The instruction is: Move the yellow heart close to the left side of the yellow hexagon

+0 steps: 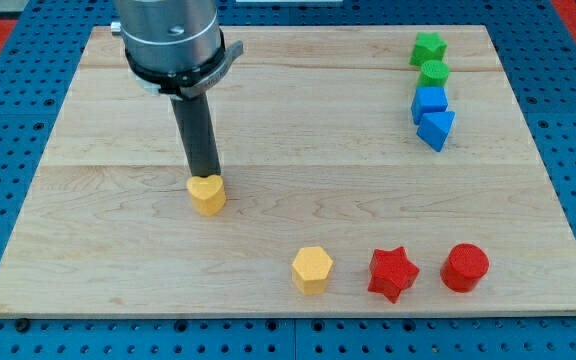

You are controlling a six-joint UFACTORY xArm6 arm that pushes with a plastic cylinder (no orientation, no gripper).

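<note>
Nearest the view's bottom edge of the wooden surface (pixel 108 250), three blocks stand in a row, each apart from the next: the yellow hexagon (pixel 312 269), then a red star (pixel 393 273) to its right, then a red cylinder (pixel 465 267). All three sit close to the surface's bottom edge. To the hexagon's left the wood lies bare all the way to the left edge.

Farther up and toward the view's left sits the yellow heart (pixel 207 194), well apart from the hexagon, with bare wood between them. My tip (pixel 206 176) is at the heart's upper side, touching it or just short of it; the heart's top hides the very end of the rod, so contact cannot be confirmed. There is no gripper to open or close, only the straight rod, and it holds nothing.

The arm's metal collar above the rod is cut off by the view's top edge.

Farthest away, near the top right corner, four blocks crowd in a column: a green star (pixel 428 47), a green block (pixel 434 72) whose shape is hard to make out, a blue cube (pixel 429 102), and a blue triangle (pixel 436 129). Neighbours appear to touch.
</note>
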